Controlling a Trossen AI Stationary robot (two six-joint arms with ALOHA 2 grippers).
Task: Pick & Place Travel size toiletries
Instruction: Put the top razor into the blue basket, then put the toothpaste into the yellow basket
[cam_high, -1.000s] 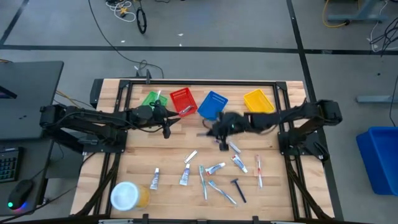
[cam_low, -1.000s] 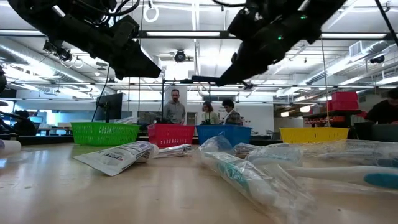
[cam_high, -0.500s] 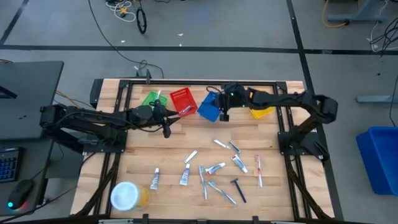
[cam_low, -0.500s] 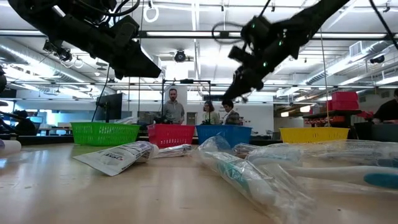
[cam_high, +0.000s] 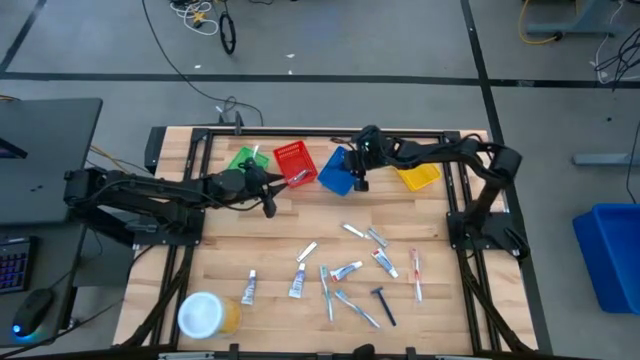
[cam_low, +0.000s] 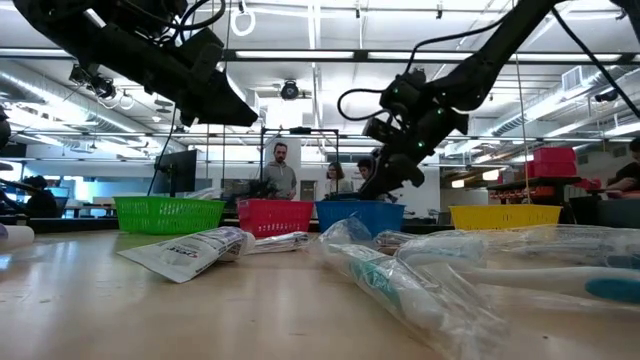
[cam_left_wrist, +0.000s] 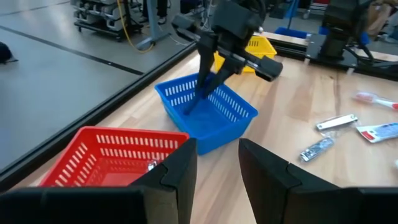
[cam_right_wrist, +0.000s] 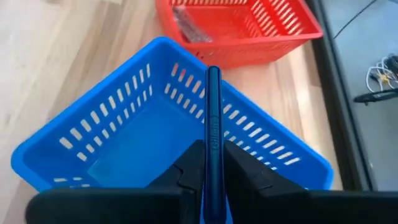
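The wooden surface (cam_high: 250, 240) is seen from above, with four baskets lined up along its far side: green (cam_high: 243, 159), red (cam_high: 295, 163), blue (cam_high: 341, 169) and yellow (cam_high: 414, 163). A big jar with a white lid (cam_high: 203, 314) is stood at the near left corner.

The right gripper (cam_high: 359, 178) is held over the blue basket. Its jaws are closed on a dark blue razor (cam_right_wrist: 212, 146), a long thin stick with raised letters on the handle. The razor is pointed into the basket.

The left gripper (cam_high: 269, 207) is held above the surface near the red basket. Its jaws are partly open and nothing is held in them.

The other toiletries (cam_high: 350, 275) are spread on the near middle of the surface. Small white tubes with blue and red print, thin toothbrushes and one more dark razor (cam_high: 383, 303) can be seen there.
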